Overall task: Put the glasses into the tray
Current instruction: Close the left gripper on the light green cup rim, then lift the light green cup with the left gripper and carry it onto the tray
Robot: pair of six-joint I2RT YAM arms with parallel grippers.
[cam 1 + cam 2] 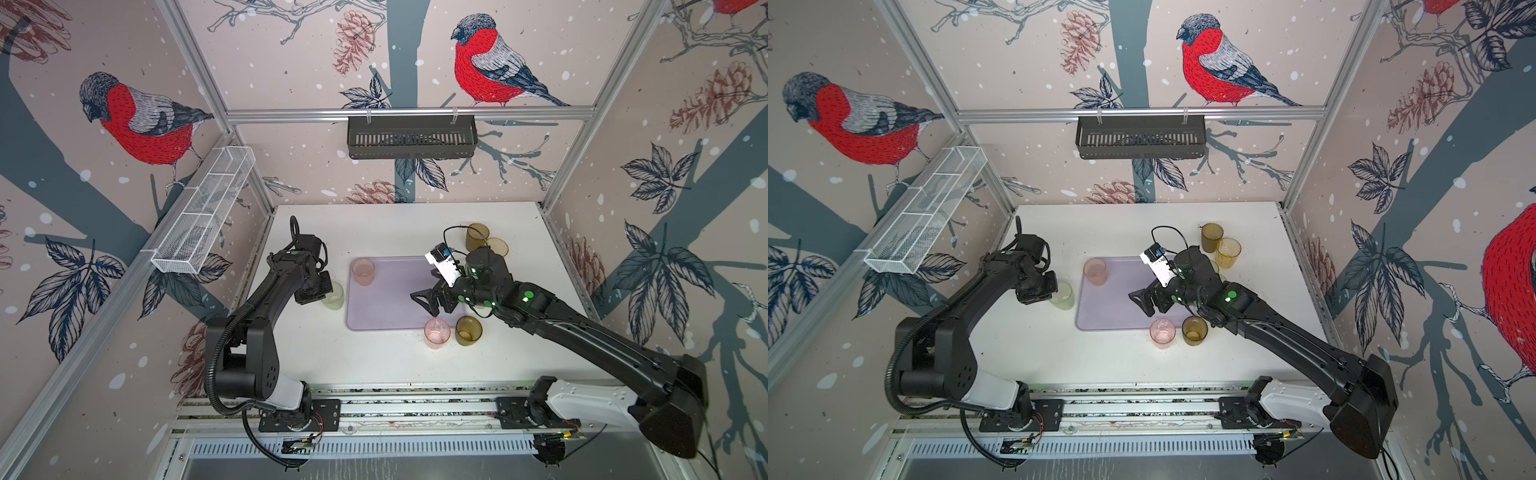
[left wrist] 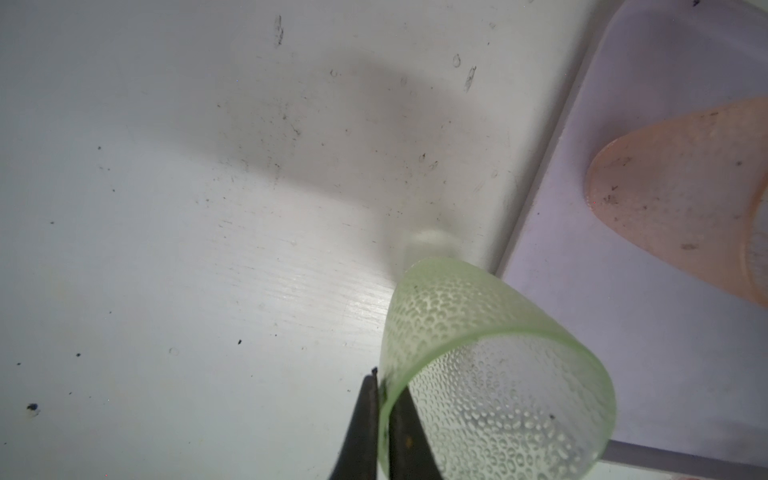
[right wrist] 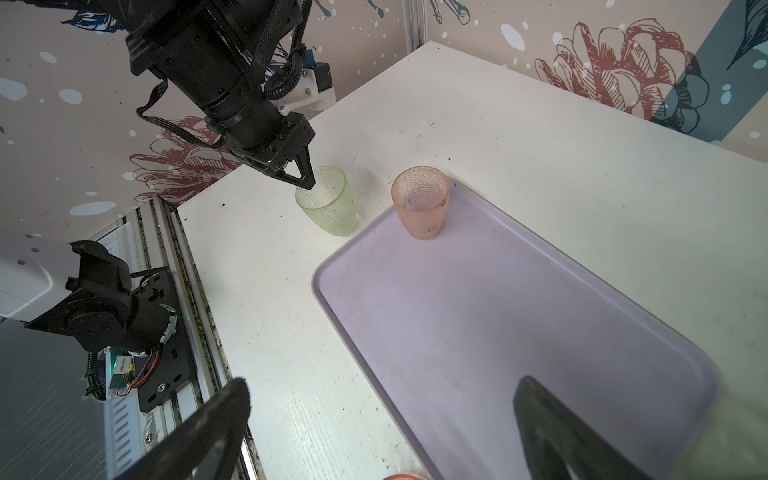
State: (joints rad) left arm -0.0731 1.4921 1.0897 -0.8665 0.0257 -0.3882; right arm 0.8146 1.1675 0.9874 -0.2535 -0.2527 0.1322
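Pale green glass (image 3: 332,208), rim pinched in left hand (image 3: 308,181).

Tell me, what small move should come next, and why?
Probably lift straight up: the left gripper is shut on the rim of the pale green dimpled tumbler, which appears to stand on the white table just outside the lavender rectangular tray, whose low rim it must clear.
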